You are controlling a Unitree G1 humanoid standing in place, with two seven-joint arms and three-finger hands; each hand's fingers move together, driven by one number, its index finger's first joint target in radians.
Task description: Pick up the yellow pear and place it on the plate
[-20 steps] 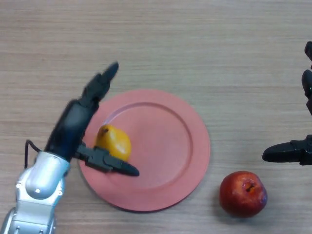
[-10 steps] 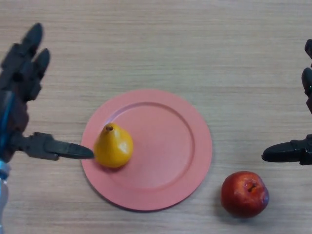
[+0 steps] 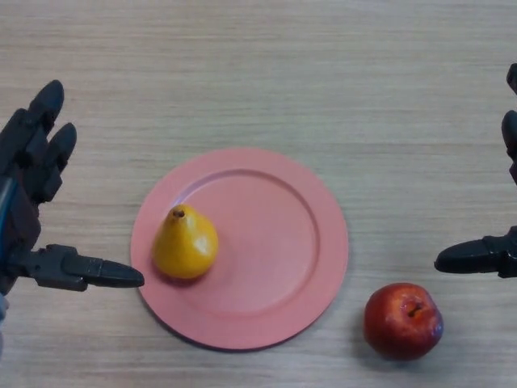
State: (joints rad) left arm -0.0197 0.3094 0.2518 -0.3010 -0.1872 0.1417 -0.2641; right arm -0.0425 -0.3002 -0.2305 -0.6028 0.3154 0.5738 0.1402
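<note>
The smooth yellow pear [image 3: 185, 243] sits on the left side of the round pink plate [image 3: 275, 242], stem up; it looks firm, light and a bit slick, likely best cupped round its wide lower body. The black left hand [image 3: 36, 206] hovers just off the plate's left rim, fingers spread and holding nothing. The black right hand [image 3: 493, 242] shows at the right edge, fingers straight, with open wooden surface [image 3: 258, 73] all round and a red apple [image 3: 402, 320] near the plate's lower right.

The yellow pear [image 3: 185, 243] sits on the pink plate's [image 3: 275, 299] left side, the left hand [image 3: 32, 202] spread open beside it, holding nothing.
</note>
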